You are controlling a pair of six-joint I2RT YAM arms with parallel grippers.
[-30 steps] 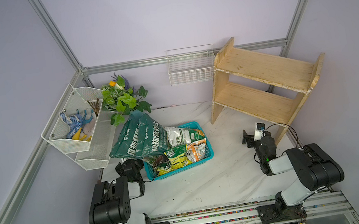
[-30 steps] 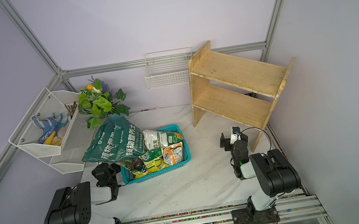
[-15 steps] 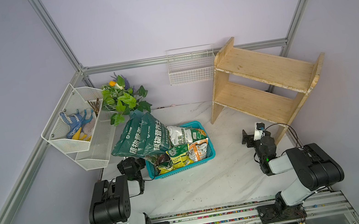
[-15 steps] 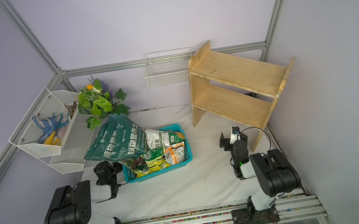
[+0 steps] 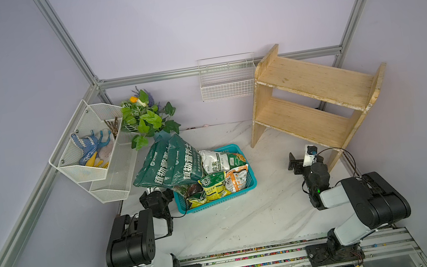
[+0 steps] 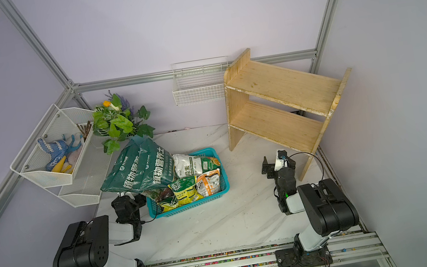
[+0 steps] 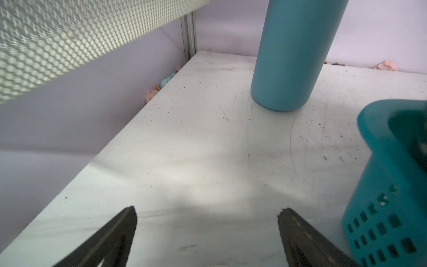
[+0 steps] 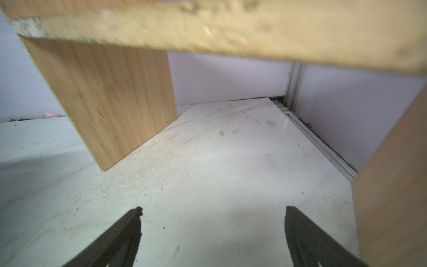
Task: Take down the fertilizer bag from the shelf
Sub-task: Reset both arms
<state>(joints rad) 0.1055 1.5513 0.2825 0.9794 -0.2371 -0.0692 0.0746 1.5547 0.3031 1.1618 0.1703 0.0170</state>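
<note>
Where the fertilizer bags sit: off the shelf and well apart from it, leaning on the left end of the basket, their lower edge overhanging the left fingers.
Bag surface: glossy dark green plastic, crumpled, with large white lettering.
Shelf (image 5: 311,88): pale raw wood, two flat tiers between slanted side panels, at the table's back right corner.
Basket (image 5: 253,184): teal plastic, rectangular, slotted walls, mid-table toward the left edge.
Table (image 5: 234,223): white marbled slab, scuffed and speckled.
Left arm: folded low, pointing toward the back edge; left fingers (image 7: 122,228) apart with nothing between them, just beside the basket's corner.
Right arm: folded low near the right edge; right fingers (image 8: 129,228) spread wide on nothing, aimed under the shelf's lower tier.
Counts: two arms, two large bags, at least four small packets (image 5: 211,184) in the basket, one teal vase (image 7: 293,57) with a leafy plant (image 5: 147,118), one white mesh rack (image 5: 92,172), one wire basket (image 5: 228,89) on the back wall.
</note>
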